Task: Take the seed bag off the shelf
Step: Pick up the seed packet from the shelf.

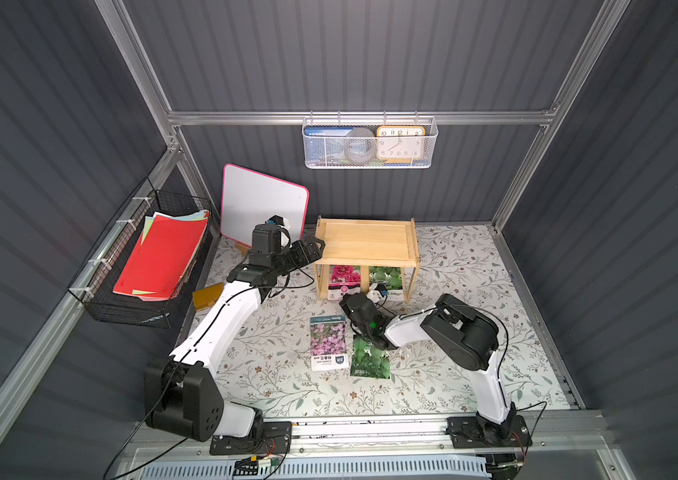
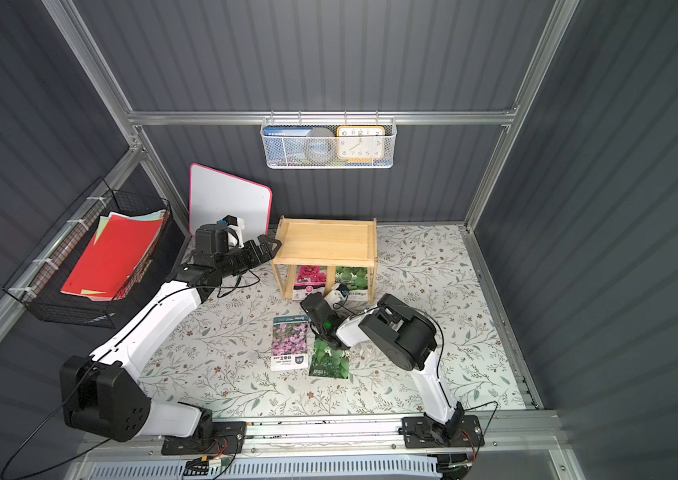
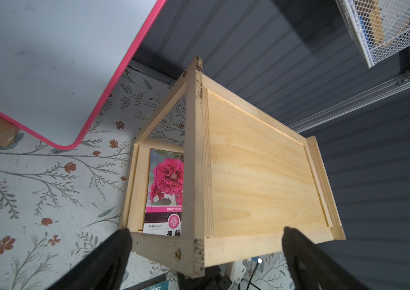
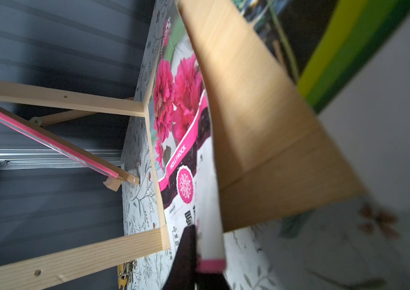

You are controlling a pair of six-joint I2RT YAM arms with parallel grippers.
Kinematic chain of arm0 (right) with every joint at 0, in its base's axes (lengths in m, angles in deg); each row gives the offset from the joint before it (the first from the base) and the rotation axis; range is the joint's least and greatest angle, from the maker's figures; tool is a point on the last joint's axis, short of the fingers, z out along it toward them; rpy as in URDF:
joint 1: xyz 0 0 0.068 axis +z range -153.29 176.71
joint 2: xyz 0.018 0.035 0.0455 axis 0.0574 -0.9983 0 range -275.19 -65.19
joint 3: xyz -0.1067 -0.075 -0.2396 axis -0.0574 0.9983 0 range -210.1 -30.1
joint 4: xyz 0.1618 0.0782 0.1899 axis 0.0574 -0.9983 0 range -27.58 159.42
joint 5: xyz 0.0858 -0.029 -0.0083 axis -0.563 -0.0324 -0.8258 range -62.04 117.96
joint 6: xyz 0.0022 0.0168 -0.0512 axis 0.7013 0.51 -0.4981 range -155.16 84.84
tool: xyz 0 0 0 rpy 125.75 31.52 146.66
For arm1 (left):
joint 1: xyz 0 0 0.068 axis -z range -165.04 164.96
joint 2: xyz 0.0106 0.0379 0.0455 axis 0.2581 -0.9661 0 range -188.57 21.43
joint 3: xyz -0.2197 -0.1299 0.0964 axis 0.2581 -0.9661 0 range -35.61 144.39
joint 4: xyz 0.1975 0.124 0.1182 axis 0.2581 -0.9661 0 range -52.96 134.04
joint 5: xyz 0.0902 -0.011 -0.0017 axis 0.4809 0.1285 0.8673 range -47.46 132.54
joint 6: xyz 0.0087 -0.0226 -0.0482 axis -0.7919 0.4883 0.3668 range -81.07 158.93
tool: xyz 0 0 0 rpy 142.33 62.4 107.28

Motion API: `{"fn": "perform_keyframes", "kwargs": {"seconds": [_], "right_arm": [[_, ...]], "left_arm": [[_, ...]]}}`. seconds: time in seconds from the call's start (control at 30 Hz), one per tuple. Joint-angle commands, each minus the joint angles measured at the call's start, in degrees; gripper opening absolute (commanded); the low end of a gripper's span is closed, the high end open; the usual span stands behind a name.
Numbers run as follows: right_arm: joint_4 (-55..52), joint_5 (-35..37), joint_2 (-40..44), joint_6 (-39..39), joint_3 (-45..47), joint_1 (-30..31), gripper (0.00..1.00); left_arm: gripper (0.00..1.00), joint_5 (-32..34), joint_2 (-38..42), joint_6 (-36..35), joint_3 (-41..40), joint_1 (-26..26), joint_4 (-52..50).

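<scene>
The pine shelf (image 1: 366,243) stands at the back of the table in both top views. On its lower tier lie a pink hollyhock seed bag (image 1: 340,279) and, beside it, a green seed bag (image 1: 387,277). My right gripper (image 4: 196,242) is at the front of that tier, shut on the near edge of the hollyhock seed bag (image 4: 181,120). My left gripper (image 3: 206,238) is open at the upper left front corner of the shelf (image 3: 256,173), one finger on each side of the corner, holding nothing.
Two more seed packets, pink (image 1: 329,343) and green (image 1: 370,358), lie flat in front of the shelf, the green one partly under the right arm. A pink-rimmed whiteboard (image 1: 262,203) leans behind the left arm. A black wire basket (image 1: 150,266) hangs at the left and a white one (image 1: 370,143) on the back wall.
</scene>
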Motion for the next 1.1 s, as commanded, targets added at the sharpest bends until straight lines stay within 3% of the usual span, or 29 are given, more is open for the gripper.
{"fn": "perform_keyframes", "kwargs": {"seconds": [0.0,0.6,0.8,1.07], "right_arm": [[2.31,-0.68,2.61,-2.35,1.89,-0.19,0.00],[2.06,-11.56,19.77,-7.56,15.86,0.34,0.00],[-0.87,-12.11,25.86,-9.98,19.51,0.53,0.00],[-6.84,-14.50,33.39,-12.99,20.16,0.58,0.00]], "left_arm": [[0.99,0.51,3.04,-1.04,0.00,-0.28,-1.87],[1.00,2.50,10.71,-0.38,1.14,-0.26,-6.43],[1.00,2.45,12.16,-0.80,1.13,-0.26,-7.36],[1.00,-7.76,16.76,1.09,-1.36,-0.26,-8.33]]}}
